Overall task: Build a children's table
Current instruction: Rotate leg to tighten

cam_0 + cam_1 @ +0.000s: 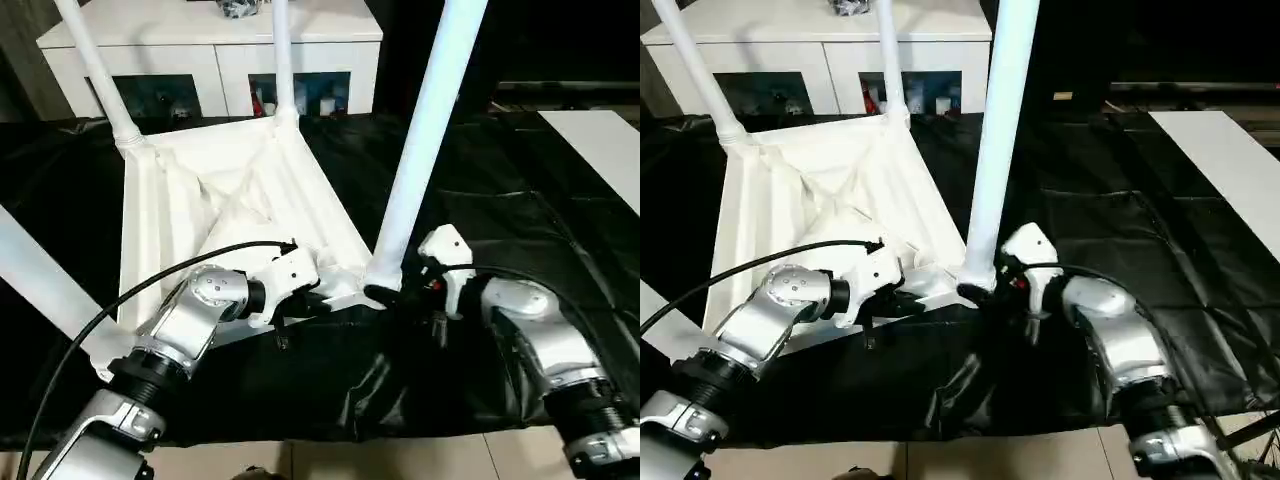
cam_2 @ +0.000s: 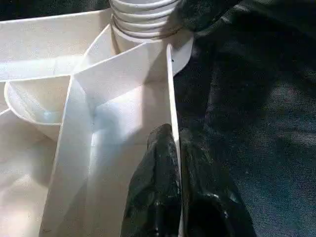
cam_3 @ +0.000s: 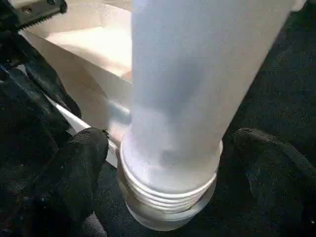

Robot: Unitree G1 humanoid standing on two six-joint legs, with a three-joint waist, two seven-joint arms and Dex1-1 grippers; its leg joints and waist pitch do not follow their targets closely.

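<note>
Where wrist-seen: fingers [image 2: 163, 187] astride rim [image 2: 173, 98]

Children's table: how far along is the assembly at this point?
All four legs stand in the upturned tabletop. The last leg sits in the near corner socket; threads still show at its base, so it may need tightening. The left end effector pinches the tabletop's rim; the right end effector stands open around the leg.

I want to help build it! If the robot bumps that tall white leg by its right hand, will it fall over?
Probably not easily. The leg stands upright with its ribbed end seated in the tabletop's corner socket. The right hand has open fingers on either side of its base, so it isn't gripped. It looks like hollow plastic, likely light, and being so tall it might wobble.
</note>
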